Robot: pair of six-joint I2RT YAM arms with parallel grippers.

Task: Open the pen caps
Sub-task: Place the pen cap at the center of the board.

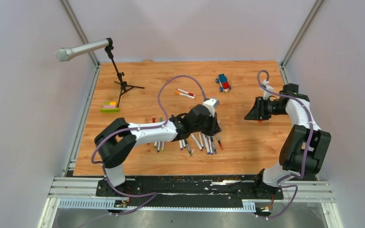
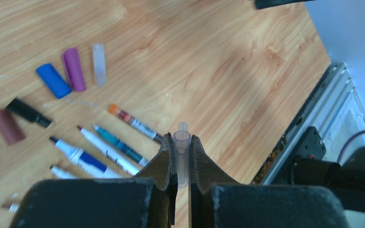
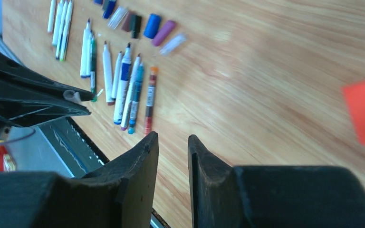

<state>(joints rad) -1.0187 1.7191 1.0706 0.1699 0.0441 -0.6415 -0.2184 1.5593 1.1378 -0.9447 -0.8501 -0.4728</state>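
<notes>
Grips a clear pen cap (image 2: pixel 182 135) in the left gripper (image 2: pixel 182 145) near the pens (image 2: pixel 109 152); holds the right gripper (image 3: pixel 172 137) parted, empty, farther right.

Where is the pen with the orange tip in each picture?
Top external: the orange-tipped pen lies at the right end of the pen row, just below the left gripper.
Left wrist: the pen slants across the middle, up-left of the clear cap.
Right wrist: the pen ends the row on the right, near mid-picture.
Shared landmark: the left gripper, shut on the clear cap, shows close by the pen in every view.
</notes>
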